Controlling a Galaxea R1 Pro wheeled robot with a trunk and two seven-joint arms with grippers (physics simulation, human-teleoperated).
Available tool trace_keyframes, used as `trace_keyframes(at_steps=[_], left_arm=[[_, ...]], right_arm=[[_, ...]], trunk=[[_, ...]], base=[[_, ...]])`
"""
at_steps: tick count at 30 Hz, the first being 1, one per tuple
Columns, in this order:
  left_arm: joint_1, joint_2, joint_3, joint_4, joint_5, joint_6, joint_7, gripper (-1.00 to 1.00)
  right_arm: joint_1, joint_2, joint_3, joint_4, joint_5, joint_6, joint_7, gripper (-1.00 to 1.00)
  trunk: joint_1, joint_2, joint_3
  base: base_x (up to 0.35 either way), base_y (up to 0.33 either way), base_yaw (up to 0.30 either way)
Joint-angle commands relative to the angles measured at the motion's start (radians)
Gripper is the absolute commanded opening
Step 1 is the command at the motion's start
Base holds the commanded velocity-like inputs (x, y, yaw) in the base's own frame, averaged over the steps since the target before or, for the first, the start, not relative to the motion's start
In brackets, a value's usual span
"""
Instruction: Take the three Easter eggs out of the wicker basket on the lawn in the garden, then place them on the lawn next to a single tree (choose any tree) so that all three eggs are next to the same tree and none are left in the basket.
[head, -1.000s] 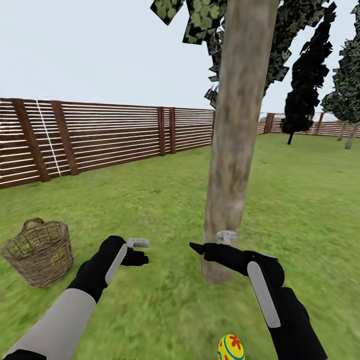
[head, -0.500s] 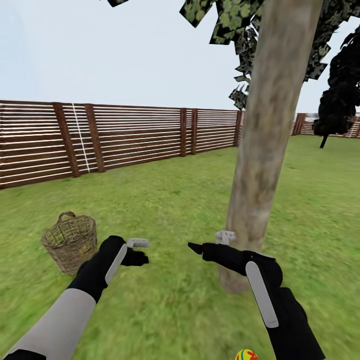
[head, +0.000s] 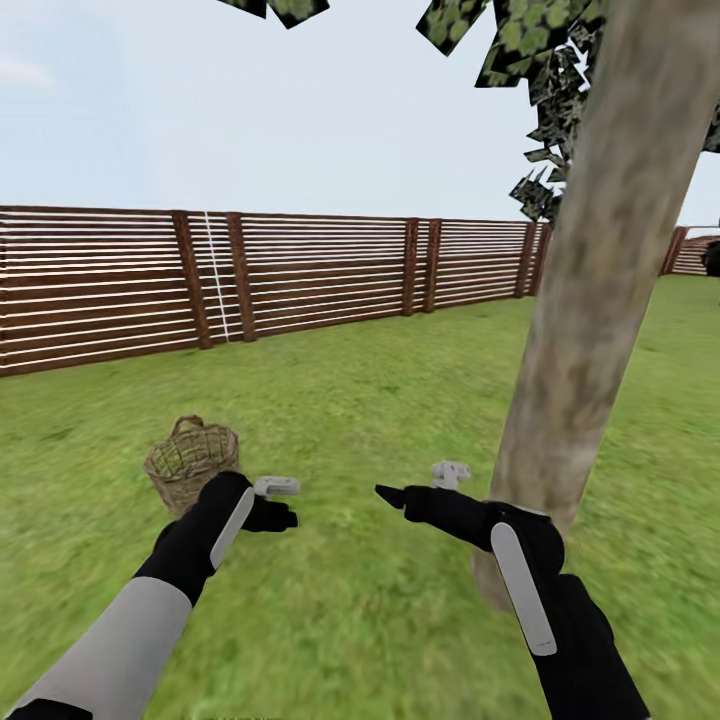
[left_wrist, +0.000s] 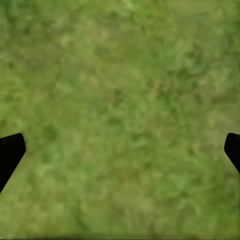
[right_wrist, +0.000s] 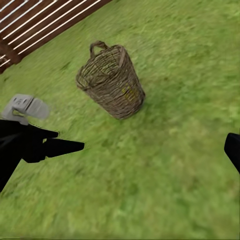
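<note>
The wicker basket (head: 190, 462) stands on the lawn (head: 350, 420) just beyond my left gripper (head: 282, 514). The right wrist view shows the basket (right_wrist: 112, 82) upright, with a yellow patch (right_wrist: 130, 93) behind its weave low on the side. No egg shows clearly. The tree (head: 600, 300), a thick leaning grey-brown trunk, rises just right of my right gripper (head: 392, 494). Both grippers hang over grass, open and holding nothing. In the left wrist view the left gripper (left_wrist: 120, 150) has its fingertips (left_wrist: 10, 150) far apart over bare grass.
A brown slat fence (head: 280, 275) runs across the back of the lawn. Grass stretches between the basket and the trunk and on toward the fence. Leaves (head: 520, 40) hang overhead at the upper right.
The camera has swung left: basket and trunk have slid right in the picture, and the basket looks smaller. The egg on the grass at the bottom edge has left the view. The arms hold their pose.
</note>
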Motion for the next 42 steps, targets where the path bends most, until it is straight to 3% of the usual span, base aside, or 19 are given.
trace_keyframes(at_steps=[1, 39, 42], left_arm=[[-0.001, 0.001, -0.003, -0.001, 0.005, 0.003, 0.004, 1.00], [-0.001, 0.001, -0.003, -0.002, 0.005, 0.003, 0.004, 1.00], [-0.001, 0.001, -0.003, -0.002, 0.005, 0.003, 0.004, 1.00]], right_arm=[[-0.001, 0.001, -0.002, -0.001, 0.007, 0.004, 0.007, 1.00], [-0.001, 0.001, 0.005, 0.000, 0.007, 0.004, 0.007, 1.00], [-0.001, 0.001, 0.012, 0.000, 0.007, 0.004, 0.007, 1.00]], trunk=[[-0.004, 0.007, 0.002], [-0.150, 0.273, 0.121], [-0.150, 0.273, 0.121]], base=[[0.000, 0.000, 0.281], [0.000, 0.000, 0.279], [0.000, 0.000, 0.277]])
